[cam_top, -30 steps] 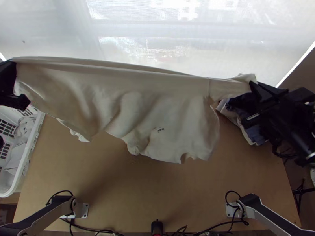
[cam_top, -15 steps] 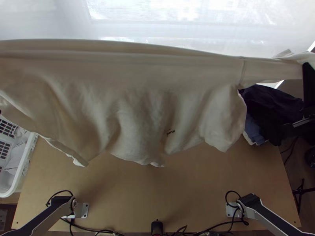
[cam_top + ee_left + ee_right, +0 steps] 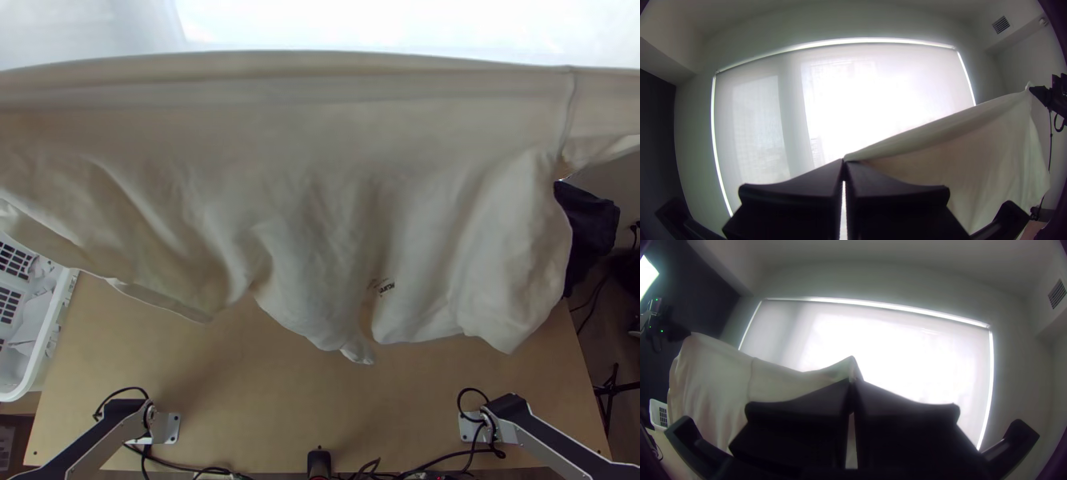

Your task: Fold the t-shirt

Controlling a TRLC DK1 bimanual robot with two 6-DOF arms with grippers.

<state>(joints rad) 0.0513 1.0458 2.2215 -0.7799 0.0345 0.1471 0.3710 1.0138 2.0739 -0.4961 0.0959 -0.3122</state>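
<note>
"Up and out went the t-shirt (image 3: 280, 200)! Its top edge is higher up the top view than before, and the cloth looks bigger and wider."

"How are the jaws?"

"On the left gripper (image 3: 843, 163), they're pressed together, pinching a corner of the shirt at the tips. The right gripper (image 3: 852, 381) has its jaws pressed together too, nipping the end past a seam (image 3: 570, 104)."

"So it hangs between them?"

"Yes, over the worktop (image 3: 304, 400). It's soft and cream, pulled nearly straight along the top, with droopy folds and a wavy bottom."

"Any writing?"

"Small dark print (image 3: 387, 287), low on the cloth."

"Where's the room?"

"A wide strip of smooth wood lies between the wavy bottom and the worktop's near edge. On the left side there's a white basket (image 3: 32, 372) full of little holes, with pale cloth (image 3: 30, 320) inside. Crumpled dark cloth (image 3: 586, 228) sits by the shirt's right side. Behind is a bright, thin window blind (image 3: 907, 89)."
</note>
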